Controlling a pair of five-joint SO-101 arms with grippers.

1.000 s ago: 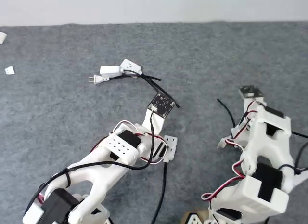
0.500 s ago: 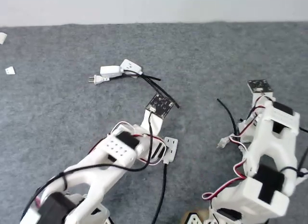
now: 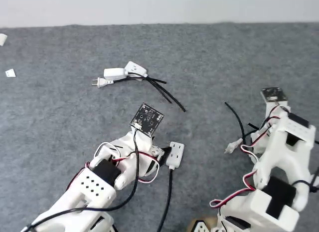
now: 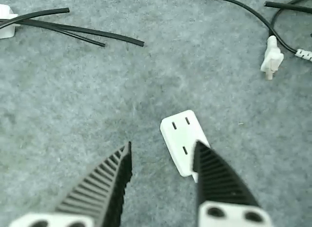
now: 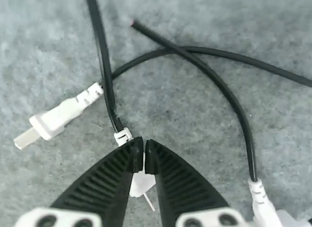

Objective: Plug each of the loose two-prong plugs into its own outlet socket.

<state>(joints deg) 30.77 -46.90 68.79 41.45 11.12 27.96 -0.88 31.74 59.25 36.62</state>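
Just beside the outlet socket [image 4: 181,139] your left gripper [image 4: 164,148] gaped empty, socket's long axis along its reach; right gripper [image 5: 143,140] closed, empty, above a plug [image 5: 139,183].

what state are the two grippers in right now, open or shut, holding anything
left gripper: open, holding nothing, one finger by the outlet socket.
right gripper: shut, empty, above a white plug.

White outlet socket [image 4: 184,141] lying flat, white plug [image 4: 271,57] well apart
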